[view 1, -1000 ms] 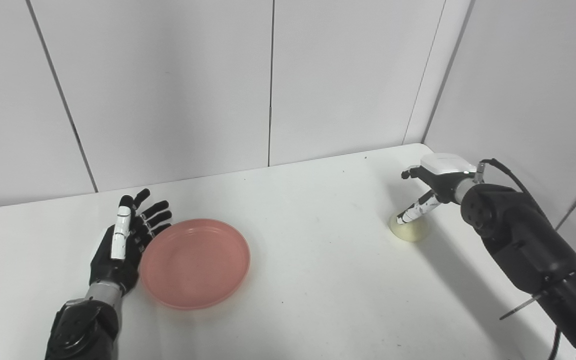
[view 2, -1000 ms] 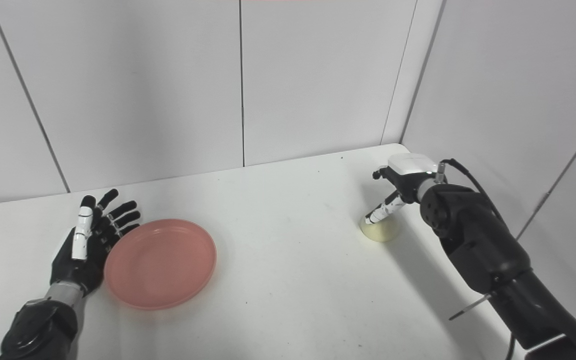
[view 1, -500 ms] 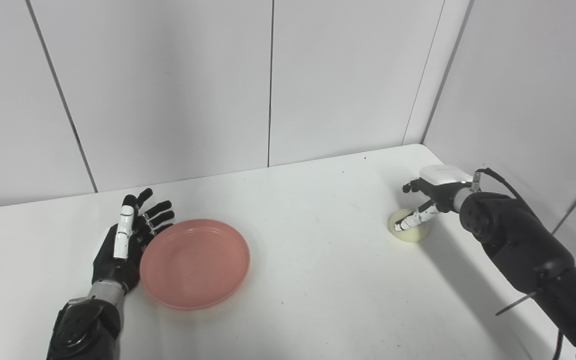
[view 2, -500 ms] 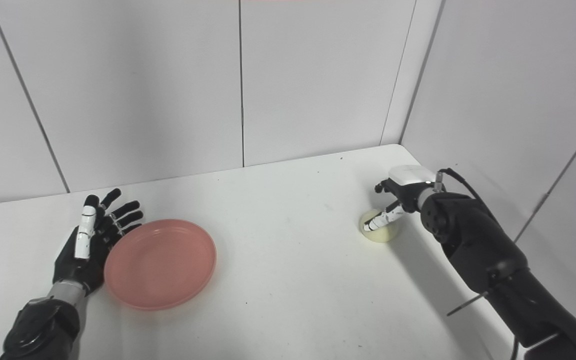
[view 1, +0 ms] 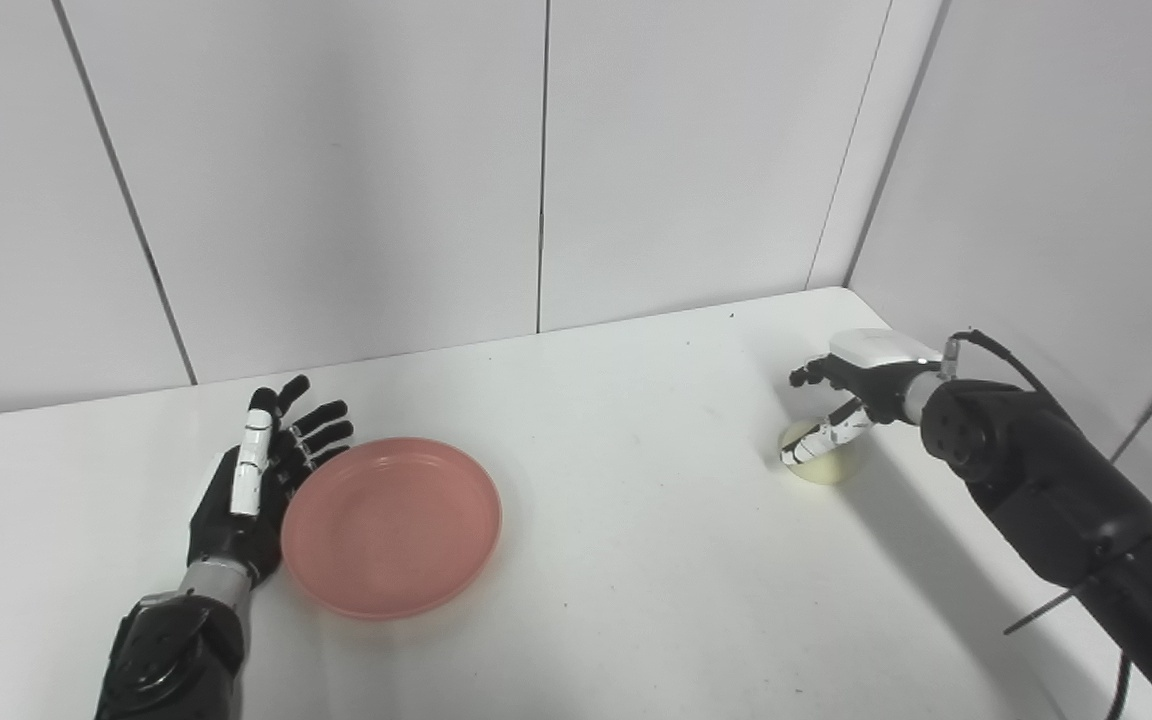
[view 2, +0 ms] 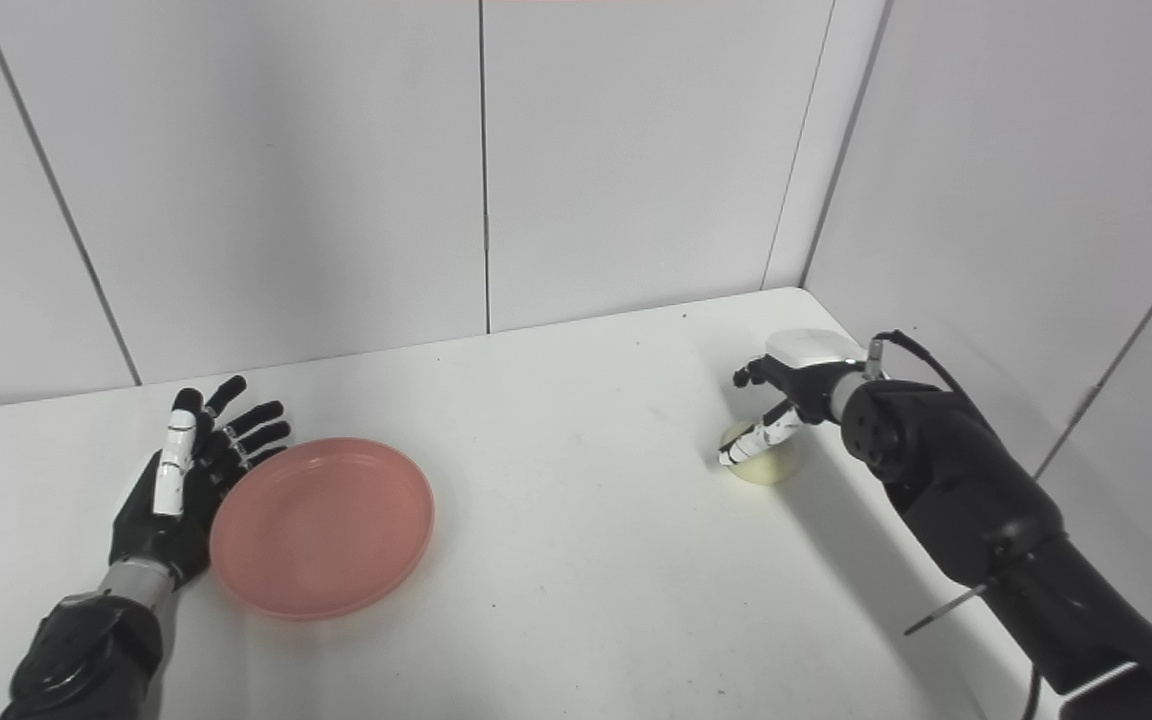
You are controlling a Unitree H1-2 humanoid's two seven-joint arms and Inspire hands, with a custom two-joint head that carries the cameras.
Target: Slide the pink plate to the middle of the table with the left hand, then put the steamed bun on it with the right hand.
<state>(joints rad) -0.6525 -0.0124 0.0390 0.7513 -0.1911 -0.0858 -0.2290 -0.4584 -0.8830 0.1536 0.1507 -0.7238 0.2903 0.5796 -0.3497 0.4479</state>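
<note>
The pink plate (view 1: 391,525) lies on the white table (view 1: 636,560), left of the middle. My left hand (view 1: 256,480) is open, palm against the plate's left rim, fingers pointing away from me. The pale steamed bun (view 1: 826,464) rests on the table at the right, near the side wall. My right hand (view 1: 851,385) hangs over the bun, fingers apart. Its thumb (view 1: 818,440) lies against the bun's front and its fingers (view 1: 802,376) reach over the far side. The bun also shows in the right eye view (view 2: 766,466).
White wall panels close the table at the back and on the right, meeting at a corner (view 1: 841,288). My right forearm (view 1: 1046,490) crosses the table's right side.
My right hand has come down over the bun and shifted slightly left, its thumb now against the bun. The bun, the plate and the left hand have hardly moved.
</note>
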